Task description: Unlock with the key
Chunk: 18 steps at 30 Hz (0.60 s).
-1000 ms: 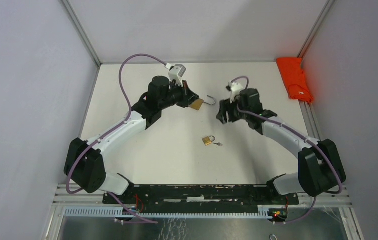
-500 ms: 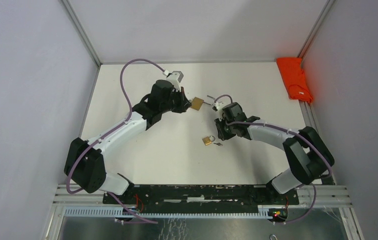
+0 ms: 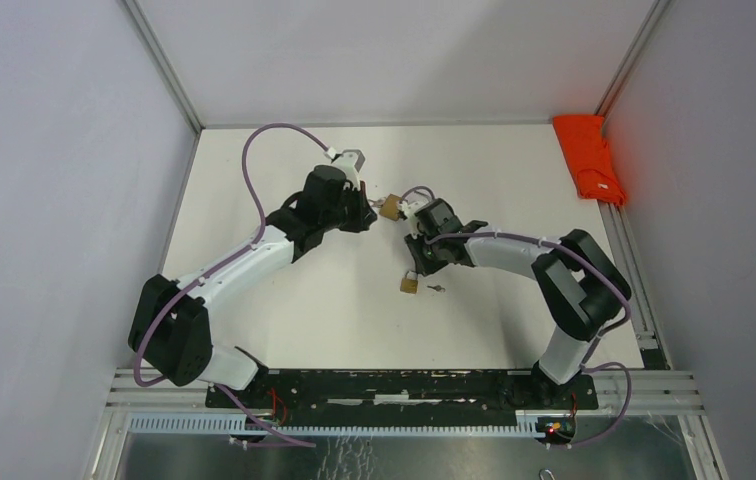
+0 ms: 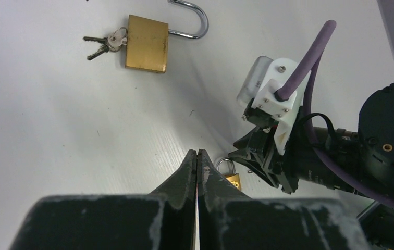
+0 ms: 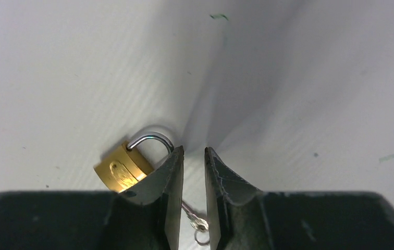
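A small brass padlock (image 5: 123, 167) with its shackle closed lies on the white table, also seen from above (image 3: 409, 285). Its little key (image 5: 194, 221) on a ring lies beside it (image 3: 437, 289). My right gripper (image 5: 194, 150) hangs low over them, open by a narrow gap, its fingers beside the small padlock's shackle, clear of the key; the left finger (image 5: 169, 179) covers part of the padlock. My left gripper (image 4: 197, 152) is shut on nothing. Ahead of it on the table lies a bigger brass padlock (image 4: 145, 42) with its shackle swung open and keys (image 4: 103, 44) in it.
A folded orange cloth (image 3: 589, 155) lies at the back right edge of the table. Grey walls close in both sides and the back. The two wrists stand close together near the bigger padlock (image 3: 390, 208), with the right arm's cable and camera mount (image 4: 275, 96) beside my left fingers.
The right arm has swung in and down to the left, onto the small padlock and key, and its jaws have narrowed from wide open. The left gripper stayed shut, its wrist turning slightly.
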Each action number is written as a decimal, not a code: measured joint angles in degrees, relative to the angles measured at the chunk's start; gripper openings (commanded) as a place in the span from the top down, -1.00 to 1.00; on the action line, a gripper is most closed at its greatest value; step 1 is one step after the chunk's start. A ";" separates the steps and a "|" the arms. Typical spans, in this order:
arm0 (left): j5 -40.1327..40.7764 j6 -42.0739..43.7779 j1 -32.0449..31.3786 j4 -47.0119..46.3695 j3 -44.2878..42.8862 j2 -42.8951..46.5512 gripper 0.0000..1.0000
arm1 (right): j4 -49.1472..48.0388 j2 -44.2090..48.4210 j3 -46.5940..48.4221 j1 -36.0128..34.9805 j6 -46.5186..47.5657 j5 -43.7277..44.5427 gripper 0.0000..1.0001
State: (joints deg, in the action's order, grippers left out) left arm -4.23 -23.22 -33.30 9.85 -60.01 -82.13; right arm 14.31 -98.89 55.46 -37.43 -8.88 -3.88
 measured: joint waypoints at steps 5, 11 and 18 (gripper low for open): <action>0.98 0.50 -0.07 0.66 0.50 0.00 0.96 | 0.79 -1.86 2.99 -1.81 -0.28 1.97 0.42; 1.22 0.90 -0.07 0.79 0.98 0.00 0.92 | 2.58 3.10 2.03 -1.81 0.46 10.49 0.22; 1.27 1.11 -0.07 0.74 1.25 0.00 0.91 | 4.74 16.70 -2.86 -1.88 3.78 13.00 0.02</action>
State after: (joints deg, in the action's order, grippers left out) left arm -2.96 -22.11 -33.36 10.59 -58.76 -82.13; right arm 19.05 -82.19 52.60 -39.31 -5.10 9.13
